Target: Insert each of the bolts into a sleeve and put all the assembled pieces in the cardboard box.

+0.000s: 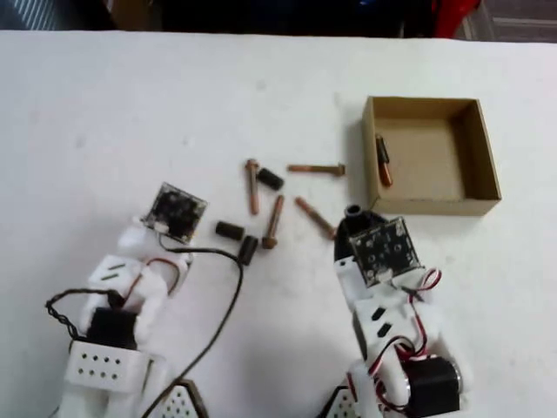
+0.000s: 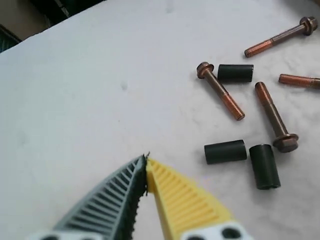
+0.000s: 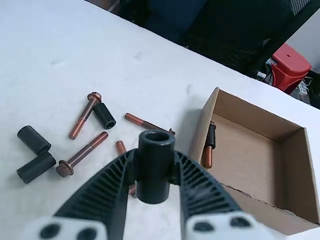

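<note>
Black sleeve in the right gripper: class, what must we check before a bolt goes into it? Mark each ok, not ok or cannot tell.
1. Black cylindrical sleeve held in right gripper: ok.
2. Its bore open, unblocked: ok.
3. Loose copper-coloured bolts on white table: ok, four.
4. Left gripper holding a bolt: not ok, shut, empty.
5. Brown cardboard box has room: ok, one assembled piece inside.

Beside the brown cardboard box (image 1: 435, 206), copper bolts (image 1: 252, 187) and black sleeves (image 1: 230, 231) lie on a white table (image 1: 104, 113) — the left gripper (image 2: 146, 160) ribbed grey and yellow, the right gripper (image 3: 152, 156) ribbed black.
</note>
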You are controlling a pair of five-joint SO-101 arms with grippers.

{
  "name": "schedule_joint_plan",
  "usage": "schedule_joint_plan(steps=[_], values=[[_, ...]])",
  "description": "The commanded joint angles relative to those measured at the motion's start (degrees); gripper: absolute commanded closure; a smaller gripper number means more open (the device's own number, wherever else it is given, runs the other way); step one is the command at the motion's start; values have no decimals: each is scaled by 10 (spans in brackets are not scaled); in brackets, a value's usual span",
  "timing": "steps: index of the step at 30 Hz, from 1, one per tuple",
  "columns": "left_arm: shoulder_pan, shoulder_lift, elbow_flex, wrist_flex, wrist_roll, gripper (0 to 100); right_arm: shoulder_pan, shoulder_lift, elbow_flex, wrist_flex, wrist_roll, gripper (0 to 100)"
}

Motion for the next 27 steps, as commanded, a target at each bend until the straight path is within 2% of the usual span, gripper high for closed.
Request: schedule_joint_plan(steps=[1,6,14,22,27], values=[[37,0,-78,53,-7,979,-1,-42,14,-15,-5,981],[71,110,-207,128,-7,979,1,-55,57,-28,-6,981],[114,391,-407,164,-6,979,5,-54,129,-91,-38,981],[123,640,-601,236,-5,978,68,-54,178,-125,-38,981],[123,770,-745,307,65,977,72,-54,193,-138,-37,981]])
